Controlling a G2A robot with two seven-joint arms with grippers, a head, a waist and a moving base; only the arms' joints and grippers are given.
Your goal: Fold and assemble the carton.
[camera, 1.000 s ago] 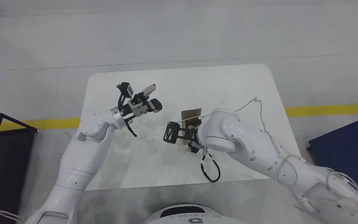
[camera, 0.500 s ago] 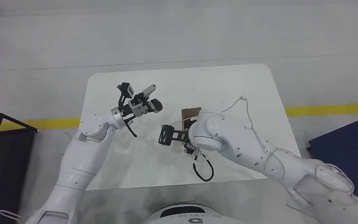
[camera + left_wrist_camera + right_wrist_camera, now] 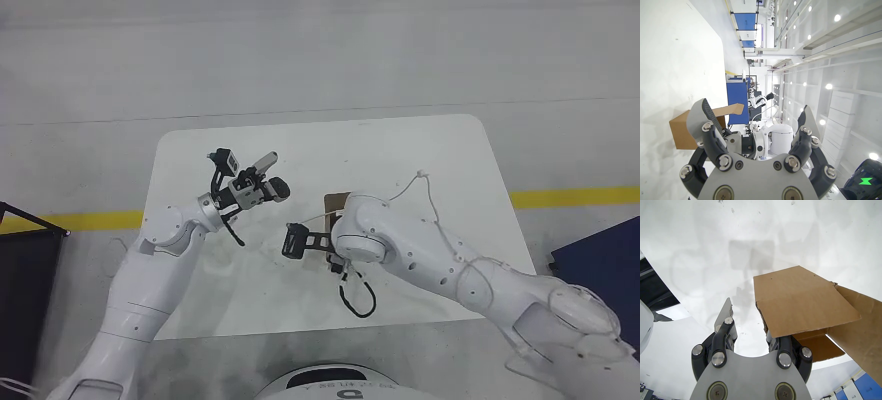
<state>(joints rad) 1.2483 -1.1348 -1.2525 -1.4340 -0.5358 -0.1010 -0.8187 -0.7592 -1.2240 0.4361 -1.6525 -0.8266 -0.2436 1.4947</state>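
Top view shows the carton (image 3: pixel 340 203) standing on the table (image 3: pixel 420 150) near its middle, partly hidden behind the right arm (image 3: pixel 400 240). The right gripper (image 3: pixel 290 241) sits low just beside it, jaws spread with nothing between them. From its own camera a loose flap (image 3: pixel 802 302) hangs over one finger (touching or just clear, I can't tell). The left gripper (image 3: pixel 755 108) hovers well apart over the other side of the table, jaws wide and empty, pointed level past the carton. From where I stand nothing pins the carton down, and that looks like the weak spot. A light carton on a smooth top would likely slide or spin if a finger pushes on that flap, rather than the flap folding. The finger under the flap could also snag its edge and tip the carton, or crease the board off its score line
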